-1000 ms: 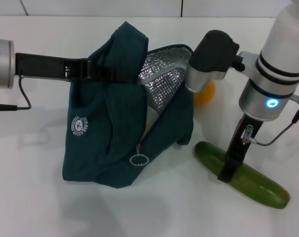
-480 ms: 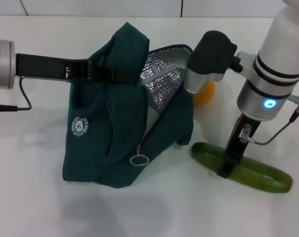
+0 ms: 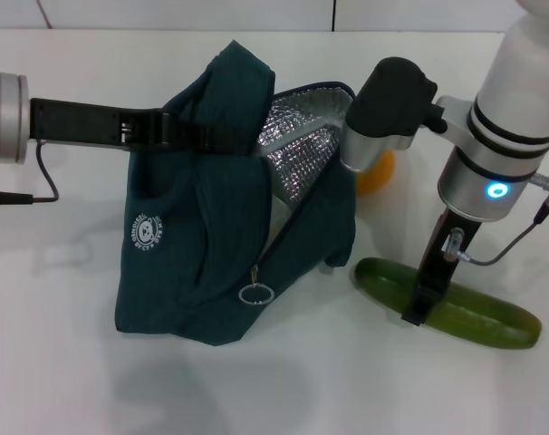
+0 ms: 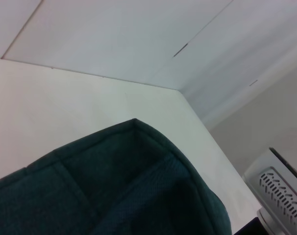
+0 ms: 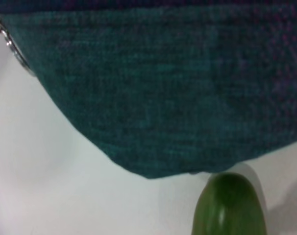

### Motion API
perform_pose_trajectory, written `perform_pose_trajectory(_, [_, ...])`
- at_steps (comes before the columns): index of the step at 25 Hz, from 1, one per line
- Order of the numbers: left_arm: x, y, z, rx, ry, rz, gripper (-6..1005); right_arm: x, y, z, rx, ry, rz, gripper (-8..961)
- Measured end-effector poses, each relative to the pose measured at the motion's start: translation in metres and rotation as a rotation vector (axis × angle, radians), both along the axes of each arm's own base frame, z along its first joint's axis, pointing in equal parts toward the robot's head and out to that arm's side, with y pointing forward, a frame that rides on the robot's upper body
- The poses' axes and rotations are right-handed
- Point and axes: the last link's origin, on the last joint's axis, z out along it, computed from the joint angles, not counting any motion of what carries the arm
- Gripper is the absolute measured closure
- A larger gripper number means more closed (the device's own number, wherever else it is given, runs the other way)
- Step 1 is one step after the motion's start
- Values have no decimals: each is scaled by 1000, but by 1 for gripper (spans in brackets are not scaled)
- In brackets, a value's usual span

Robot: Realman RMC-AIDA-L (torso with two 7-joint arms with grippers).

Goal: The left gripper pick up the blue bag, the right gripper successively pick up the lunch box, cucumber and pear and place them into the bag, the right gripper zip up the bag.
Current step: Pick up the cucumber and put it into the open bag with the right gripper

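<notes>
- Cucumber [image 3: 447,304] step in hand, by my reckoning — it is lying on the white surface [image 3: 57,362] just right of the blue bag [image 3: 211,263].
- Right gripper [image 3: 417,310] is reaching down onto its middle, fingers seemingly straddling it; whether they are pinching, I cannot tell.
- Left gripper [image 3: 197,136] is holding the bag's top up, mouth gaping — fingers buried in fabric.
- Pear [image 3: 376,174] is waiting behind.
- Next: a firm grip, then lifting toward the foil opening.
</notes>
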Motion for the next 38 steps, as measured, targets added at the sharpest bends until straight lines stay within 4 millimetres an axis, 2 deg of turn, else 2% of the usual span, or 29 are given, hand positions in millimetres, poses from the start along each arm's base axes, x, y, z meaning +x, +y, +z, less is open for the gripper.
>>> perform_pose_trajectory(5, [0,0,0,0,0,0,950,0,0,3,-3,3,-9,338])
perform_pose_trajectory(9, [1,0,1,3,-5,-3,950,2,1,15,14,18,-40,338])
perform_pose_trajectory(22, [1,-2,3,11,-29,-4,950,5,20,107,329,287,-63,337])
perform_pose_trajectory(30, [3,-3,2,8,-53,-12,950,12,23,150,473,654,-26,337])
perform_pose_trajectory(34, [5,-3,1,5,-63,-23,950,13,16,159,485,869,61,337])
perform_pose_trajectory(38, [5,-3,1,5,-63,-22,950,9,9,163,464,1013,141,337])
